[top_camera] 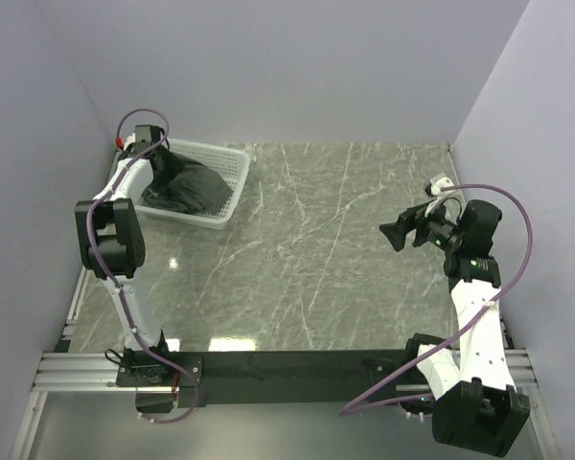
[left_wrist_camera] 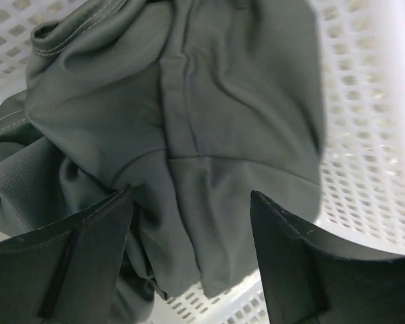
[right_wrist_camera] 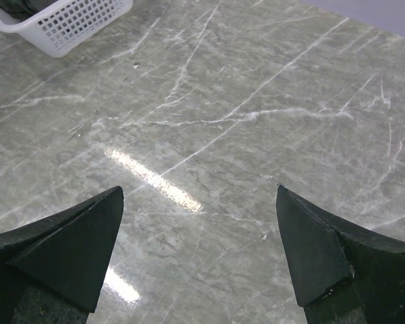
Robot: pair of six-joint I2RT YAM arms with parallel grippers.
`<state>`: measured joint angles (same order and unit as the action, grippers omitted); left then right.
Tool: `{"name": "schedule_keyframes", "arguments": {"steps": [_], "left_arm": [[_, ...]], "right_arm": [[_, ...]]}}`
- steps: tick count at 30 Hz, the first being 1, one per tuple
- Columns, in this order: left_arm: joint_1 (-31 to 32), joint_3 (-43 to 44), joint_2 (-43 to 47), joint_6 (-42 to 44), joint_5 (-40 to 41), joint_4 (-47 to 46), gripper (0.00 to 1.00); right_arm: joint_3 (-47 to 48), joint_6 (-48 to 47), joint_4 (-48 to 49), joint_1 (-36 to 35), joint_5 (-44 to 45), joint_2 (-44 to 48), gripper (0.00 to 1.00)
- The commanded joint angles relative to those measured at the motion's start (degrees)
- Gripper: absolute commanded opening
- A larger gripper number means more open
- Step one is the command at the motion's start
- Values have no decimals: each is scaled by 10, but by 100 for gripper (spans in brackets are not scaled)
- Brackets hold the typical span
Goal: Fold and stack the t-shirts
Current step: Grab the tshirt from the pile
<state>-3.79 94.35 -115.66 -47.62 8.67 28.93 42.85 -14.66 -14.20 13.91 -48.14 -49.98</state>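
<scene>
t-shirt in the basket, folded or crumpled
Crumpled, not folded: the t-shirt lies bunched in the basket, with loose creases and a twisting hem in the left wrist view.

The t-shirt (left_wrist_camera: 189,121) is plain dark grey-green with lighter stitching at its hems. The basket (left_wrist_camera: 364,135) is white, a mesh of small square holes. The surface (right_wrist_camera: 256,101) is grey-green marble veined white. The fingers (right_wrist_camera: 74,250) are black.

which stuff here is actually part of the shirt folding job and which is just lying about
Part of the job: dark grey-green t-shirt, crumpled; left gripper, open over it.
Also part of the job, not just lying about: white mesh basket holding the shirt; marble table.
</scene>
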Motion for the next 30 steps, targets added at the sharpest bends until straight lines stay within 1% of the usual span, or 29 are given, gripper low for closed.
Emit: {"name": "schedule_keyframes", "arguments": {"steps": [1,5,8,9,11,12,14,15,17,18,19,21,22,23,24,25,26,28,29,30], "left_arm": [[2,41,-5,-18,29,29,75],[3,42,-20,-15,33,31,71],[3,44,-30,-12,29,26,59],[3,49,-32,-9,26,23,46],[3,55,-31,1,20,20,34],[3,64,-31,4,12,21,26],[3,73,-27,15,7,24,21],[2,75,-25,18,-3,24,13],[2,70,-5,30,-13,17,3],[2,66,5,39,-28,10,0],[3,62,17,44,-39,2,0],[4,43,67,59,-82,-44,0],[4,36,86,67,-139,-61,0],[5,23,125,72,-171,-105,0],[7,21,146,70,-196,-119,0],[11,19,165,72,-239,-136,0],[19,15,202,74,-265,-173,0],[29,15,238,67,-286,-207,0],[33,15,269,67,-314,-224,0],[54,27,283,63,-317,-245,0]], "right_arm": [[5,0,8,9,-7,3,100],[3,4,12,13,-9,1,100],[3,9,14,18,-14,3,100],[2,10,15,22,-16,5,100],[1,14,17,27,-20,7,100],[1,16,17,32,-25,8,100],[0,21,20,36,-28,8,100],[0,22,21,40,-32,11,100],[0,26,22,45,-35,15,100],[-1,27,23,47,-37,15,100],[-2,30,24,52,-38,15,100],[-3,31,27,55,-39,17,100],[-4,33,29,58,-41,18,100],[-5,34,29,58,-42,18,100],[-5,35,29,59,-42,18,100],[-5,37,30,60,-42,19,100],[-6,36,30,61,-42,19,100],[-7,38,32,62,-42,19,100],[-8,38,35,64,-43,19,100],[-8,39,34,64,-42,19,100]]}}
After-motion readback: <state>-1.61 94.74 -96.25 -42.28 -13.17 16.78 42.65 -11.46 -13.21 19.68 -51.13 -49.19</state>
